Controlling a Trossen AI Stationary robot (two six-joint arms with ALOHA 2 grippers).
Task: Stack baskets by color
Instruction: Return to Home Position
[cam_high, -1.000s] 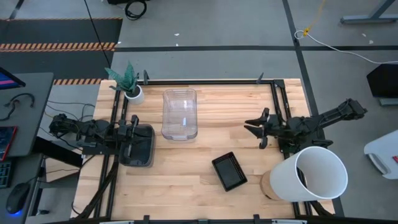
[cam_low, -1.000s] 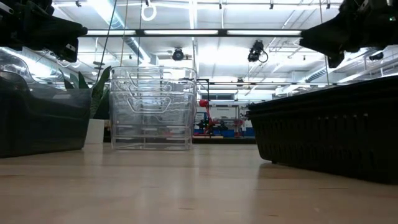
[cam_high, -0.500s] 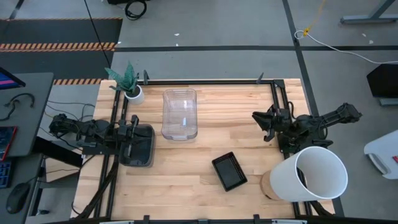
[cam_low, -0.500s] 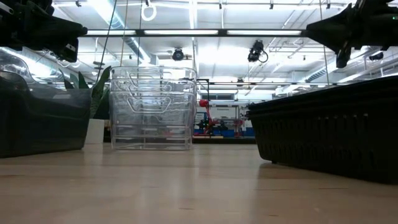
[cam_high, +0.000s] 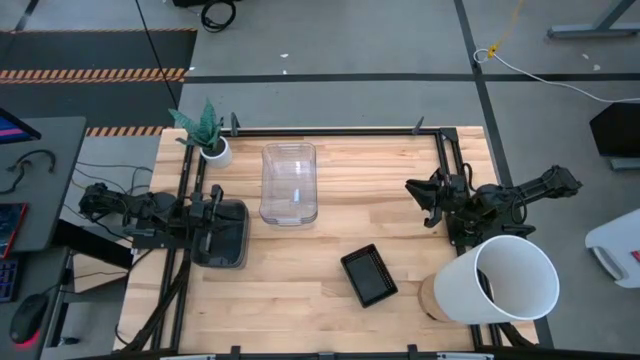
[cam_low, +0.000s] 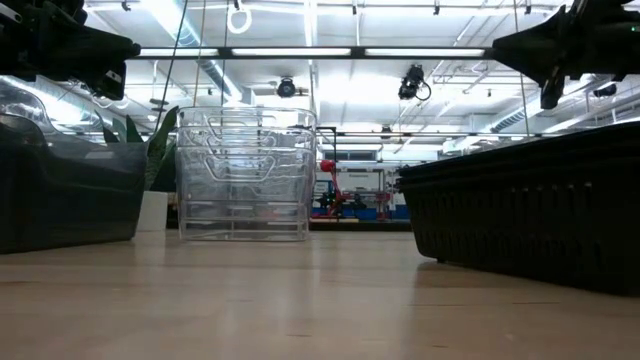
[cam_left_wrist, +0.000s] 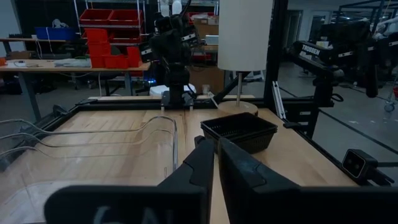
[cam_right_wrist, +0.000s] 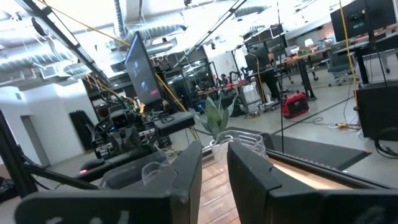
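The smoky grey trays (cam_high: 228, 245) sit nested at the table's left, on their base. My left gripper (cam_high: 222, 215) hovers level above them, shut and empty; its fingertips (cam_left_wrist: 216, 146) nearly meet. The clear bins (cam_high: 289, 183) stand nested at the far middle. The black mesh baskets (cam_high: 368, 275) rest near the front, right of centre. My right gripper (cam_high: 415, 203) hangs at the right, high above the table and tipped slightly up. It is open with a narrow gap (cam_right_wrist: 214, 152) and holds nothing.
A big white lamp stands at the front right corner, close under the right arm. A small white plant pot (cam_high: 214, 151) stands at the far left. Bare wood lies between the clear bins and the black baskets. A dark frame rails the table's edges.
My right gripper has drawn back a little toward the table's right edge and tipped upward. Its fingers have closed slightly to a narrow gap. The baskets have not moved.
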